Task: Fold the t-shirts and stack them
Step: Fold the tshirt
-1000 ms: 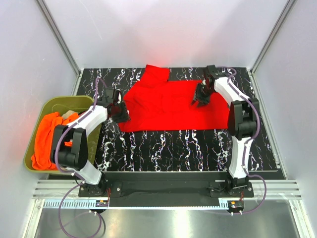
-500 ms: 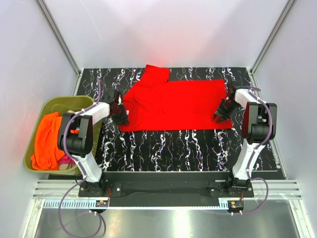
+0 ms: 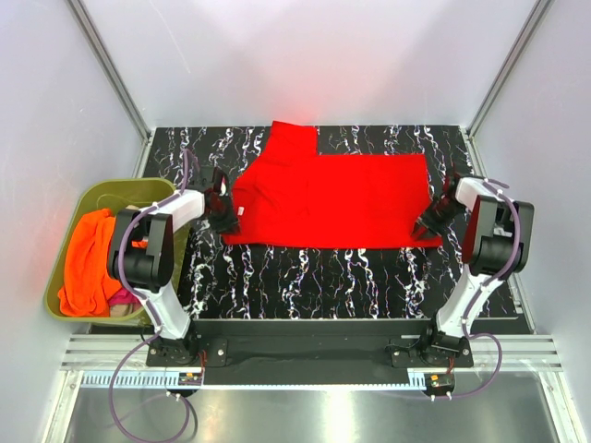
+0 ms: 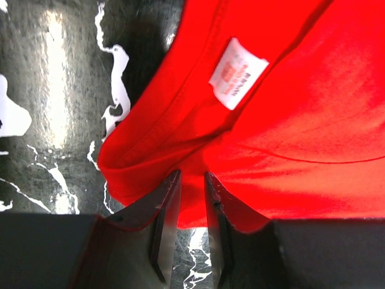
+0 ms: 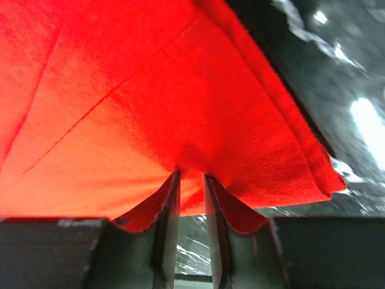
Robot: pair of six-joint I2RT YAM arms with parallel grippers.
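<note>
The red t-shirt (image 3: 332, 198) lies spread flat across the black marbled table, with one sleeve pointing to the far side. Its white neck label (image 4: 237, 73) shows in the left wrist view. My left gripper (image 3: 224, 214) is shut on the shirt's left edge, with red cloth (image 4: 192, 180) pinched between the fingers. My right gripper (image 3: 427, 225) is shut on the shirt's near right corner (image 5: 191, 174). An orange t-shirt (image 3: 88, 258) lies in the tub, with a bit of magenta cloth (image 3: 122, 297) and beige cloth (image 3: 137, 208) beside it.
The olive-green tub (image 3: 66, 242) stands off the table's left edge beside the left arm. Bare marbled table (image 3: 351, 281) lies between the shirt and the arm bases. White walls and metal frame posts close in the far side.
My right gripper has pulled the shirt's right side outward and toward the near right, flattening the cloth into a wide rectangle. My left gripper has held the left edge nearly still.
</note>
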